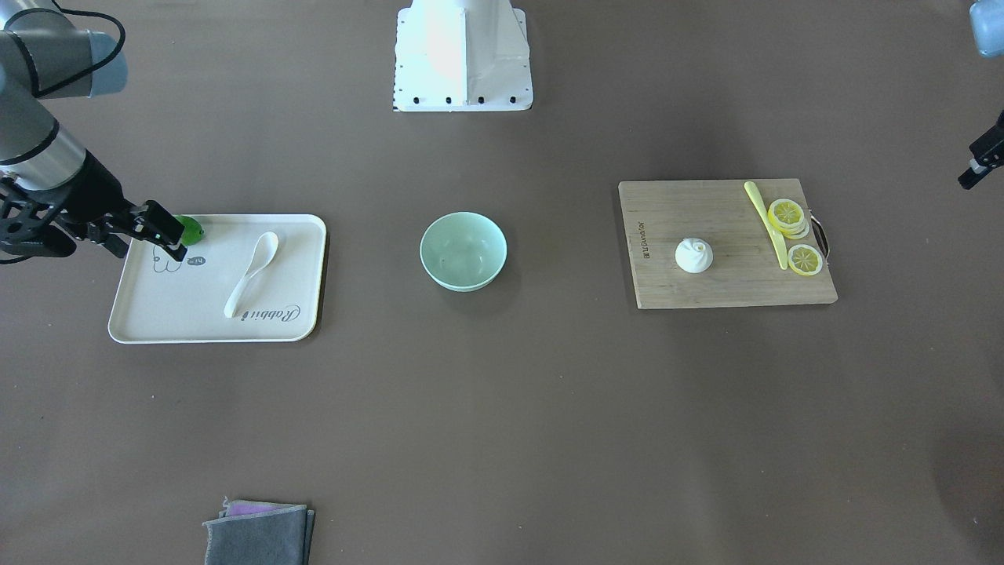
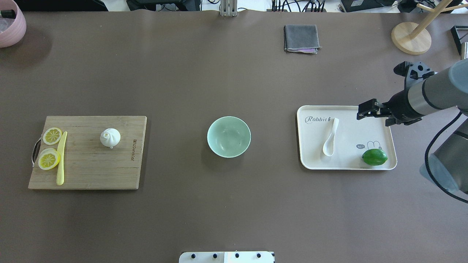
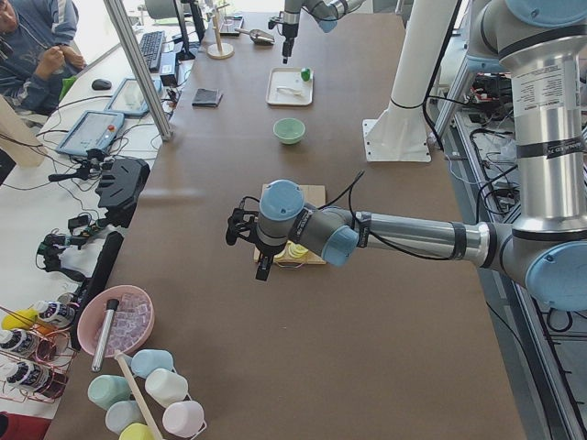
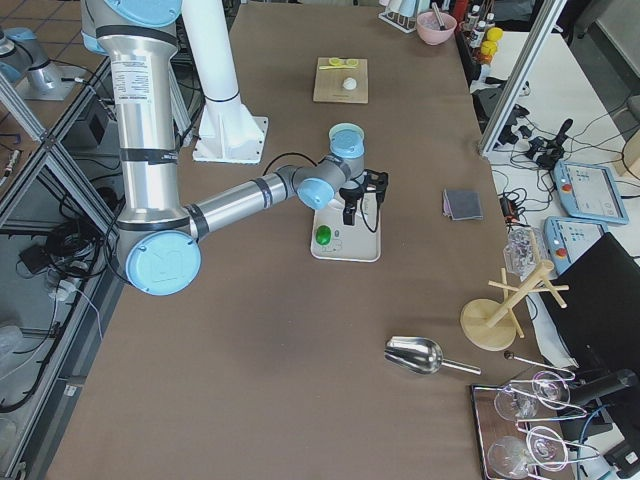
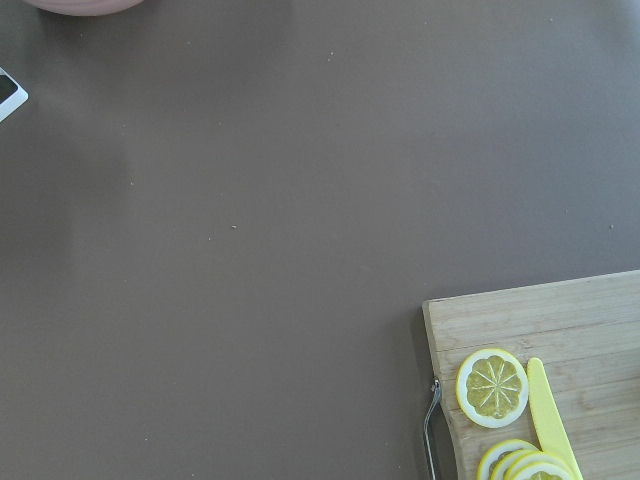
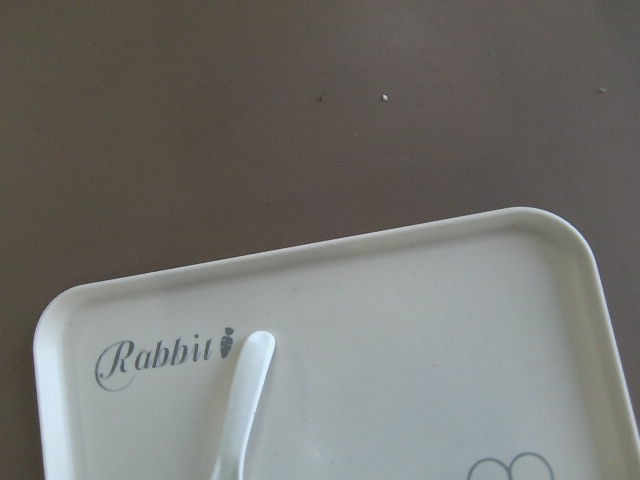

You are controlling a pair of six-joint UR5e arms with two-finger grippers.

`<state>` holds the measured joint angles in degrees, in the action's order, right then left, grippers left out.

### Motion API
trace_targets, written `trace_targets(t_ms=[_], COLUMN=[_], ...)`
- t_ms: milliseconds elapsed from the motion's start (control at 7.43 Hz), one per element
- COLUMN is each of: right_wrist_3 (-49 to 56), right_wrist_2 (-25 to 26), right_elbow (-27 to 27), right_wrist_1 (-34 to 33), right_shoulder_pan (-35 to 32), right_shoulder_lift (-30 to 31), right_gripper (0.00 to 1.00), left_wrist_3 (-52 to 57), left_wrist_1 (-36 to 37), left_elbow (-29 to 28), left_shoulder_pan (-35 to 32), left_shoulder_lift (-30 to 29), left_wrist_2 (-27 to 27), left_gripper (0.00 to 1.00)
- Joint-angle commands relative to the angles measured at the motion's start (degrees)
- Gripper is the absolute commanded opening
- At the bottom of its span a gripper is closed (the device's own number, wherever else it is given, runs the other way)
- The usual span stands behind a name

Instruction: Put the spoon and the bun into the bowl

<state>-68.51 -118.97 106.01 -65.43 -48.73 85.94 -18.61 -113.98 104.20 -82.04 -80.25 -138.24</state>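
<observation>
The cream-white spoon (image 1: pixel 251 275) (image 2: pixel 331 137) lies on a white tray (image 2: pixel 349 126); its handle tip shows in the right wrist view (image 6: pixel 245 390). The white pleated bun (image 1: pixel 694 256) (image 2: pixel 110 137) sits on a wooden cutting board (image 2: pixel 91 168). The empty mint-green bowl (image 1: pixel 463 251) (image 2: pixel 229 137) stands between them. My right gripper (image 2: pixel 365 109) (image 1: pixel 161 233) hovers open and empty over the tray's far right part, to the right of the spoon. My left gripper (image 1: pixel 973 174) is off the board's outer side, only partly seen; I cannot tell whether it is open.
A green lime (image 2: pixel 374 157) lies on the tray. A pale-yellow knife (image 2: pixel 60 159) and lemon slices (image 2: pixel 52 136) lie on the board. A folded grey cloth (image 2: pixel 301 38), a wooden stand (image 2: pixel 411 38) and a pink bowl (image 2: pixel 11 23) are at the far edge.
</observation>
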Motion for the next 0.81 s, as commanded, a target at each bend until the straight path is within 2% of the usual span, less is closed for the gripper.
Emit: trace_targets(t_ms=[0, 135, 404, 673], right_wrist_3=[-4.0, -4.79, -5.85, -5.85], right_wrist_2=[3.3, 3.39, 3.3, 3.39], right_elbow=[-1.85, -3.6, -6.41, -11.07], right_wrist_1=[0.04, 0.04, 0.04, 0.3], right_shoulder_pan=[4.77, 6.18, 7.15, 7.33], right_shoulder_lift=[-2.0, -3.48, -5.85, -8.32], right_gripper=[0.97, 0.88, 0.86, 0.76], left_wrist_3=[-0.11, -0.11, -0.29, -0.37], left_wrist_1=[0.07, -0.01, 0.08, 0.25], left_elbow=[-0.05, -0.05, -0.05, 0.04], left_shoulder_pan=[0.04, 0.04, 0.04, 0.04], left_shoulder_lift=[-0.26, -0.43, -0.7, -0.7], left_wrist_2=[-0.01, -0.01, -0.01, -0.01], left_gripper=[0.98, 0.98, 0.98, 0.98])
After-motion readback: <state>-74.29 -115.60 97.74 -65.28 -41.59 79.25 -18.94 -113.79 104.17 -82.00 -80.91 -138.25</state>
